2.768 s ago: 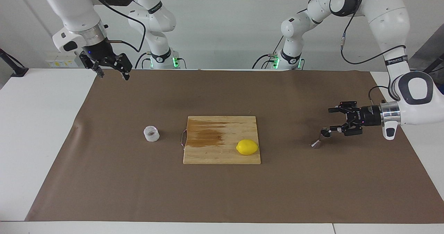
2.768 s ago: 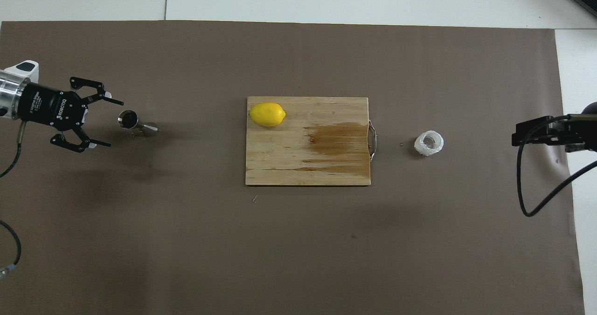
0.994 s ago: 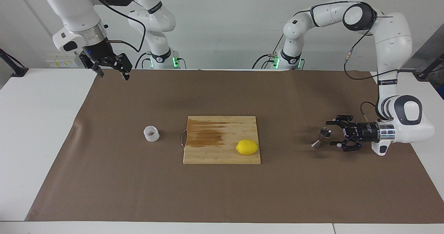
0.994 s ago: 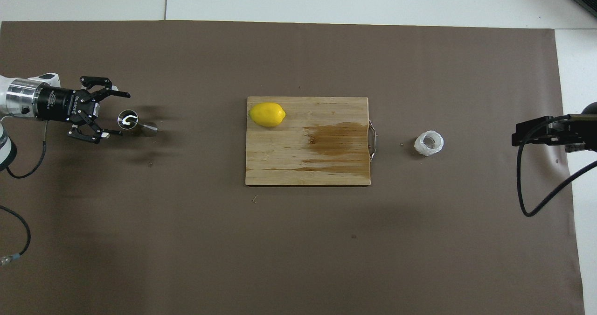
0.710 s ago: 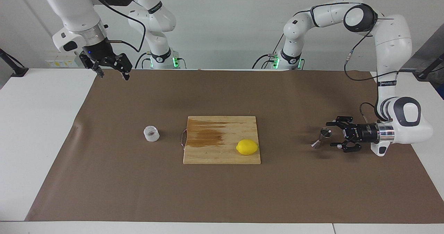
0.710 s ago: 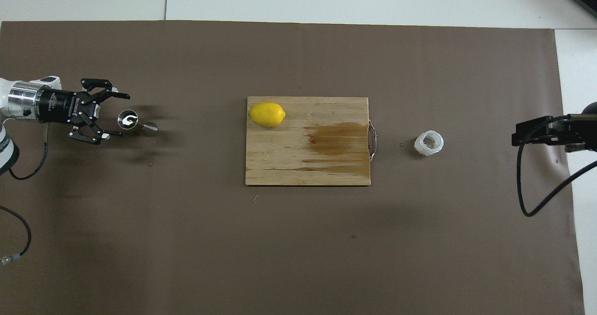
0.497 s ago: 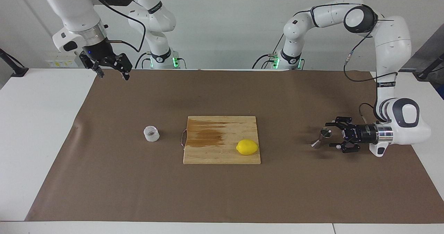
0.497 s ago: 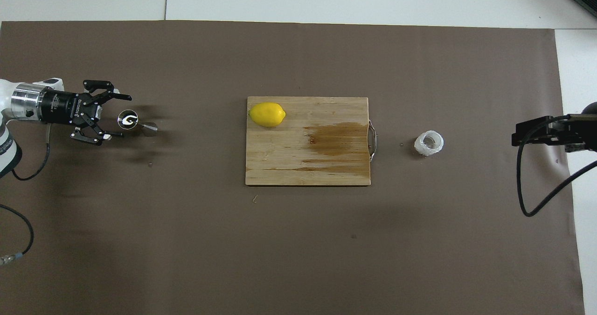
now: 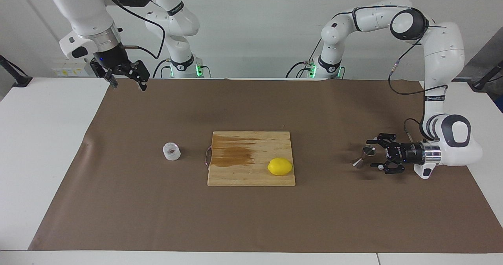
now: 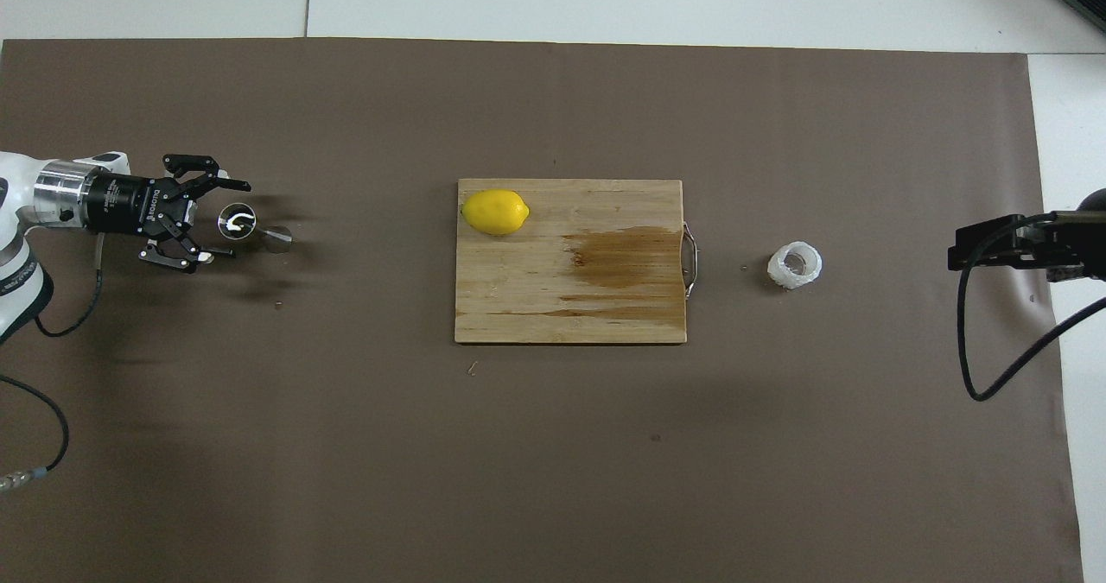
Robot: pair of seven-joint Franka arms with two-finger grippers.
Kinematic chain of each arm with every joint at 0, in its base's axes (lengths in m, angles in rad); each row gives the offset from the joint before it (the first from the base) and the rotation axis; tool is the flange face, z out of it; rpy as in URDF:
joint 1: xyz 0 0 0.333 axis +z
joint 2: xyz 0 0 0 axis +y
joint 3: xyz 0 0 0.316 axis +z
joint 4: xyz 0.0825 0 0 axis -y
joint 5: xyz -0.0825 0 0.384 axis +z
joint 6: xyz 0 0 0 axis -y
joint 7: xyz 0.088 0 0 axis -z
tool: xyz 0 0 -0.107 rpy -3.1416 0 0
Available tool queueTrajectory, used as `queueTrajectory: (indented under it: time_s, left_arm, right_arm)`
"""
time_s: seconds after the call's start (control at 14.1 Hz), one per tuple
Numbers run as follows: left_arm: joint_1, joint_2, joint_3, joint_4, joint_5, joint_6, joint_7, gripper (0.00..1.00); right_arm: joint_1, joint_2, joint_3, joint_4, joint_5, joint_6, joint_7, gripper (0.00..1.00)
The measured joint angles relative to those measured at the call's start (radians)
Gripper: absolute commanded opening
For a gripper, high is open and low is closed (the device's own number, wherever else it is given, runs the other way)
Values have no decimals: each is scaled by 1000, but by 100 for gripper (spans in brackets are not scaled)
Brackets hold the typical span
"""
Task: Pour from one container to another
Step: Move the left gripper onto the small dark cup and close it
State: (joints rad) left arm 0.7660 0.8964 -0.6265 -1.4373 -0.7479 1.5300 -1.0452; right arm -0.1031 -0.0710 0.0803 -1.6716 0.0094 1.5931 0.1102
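The left claw [image 9: 373, 157] has dropped low and edged in toward the jigger [image 9: 363, 156] over the last few seconds: its arm now lies close above the tabletop [image 9: 251, 218], wrist level, and the spread fingers bracket the jigger's upper cone without yet touching it, so far as the facing view shows. In the overhead view the jigger [image 10: 246, 226] sits at about 9 o'clock from the board [image 10: 570, 307], well apart from it, toward the left arm's end, and appears to lean or lie tilted, though this cannot be told for certain. The cup [image 9: 171, 151] stands untouched at about 9 o'clock from the board in the facing view, toward the right arm's end, a brownish patch showing inside. A lemon [image 9: 280, 166] rests on the board's corner. The right claw [image 9: 127, 80] waits, raised over the mat's edge on the right in the overhead view, fingers apart and holding nothing. The approach looks nearly finished; closing on the jigger seems the step in hand. Pouring has not begun, since neither vessel is held and the two are well apart.
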Motion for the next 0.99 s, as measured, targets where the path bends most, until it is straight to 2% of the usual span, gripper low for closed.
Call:
queueTrajectory:
  time_s: [0.92,0.99]
  left_arm:
    - [9,4,-9,-6,0,-2,0,100]
    - [11,4,-10,-6,0,-3,0,97]
  right_arm:
    - [0,0,0,0,0,0,0,100]
    - [0,0,0,0,0,0,0,100]
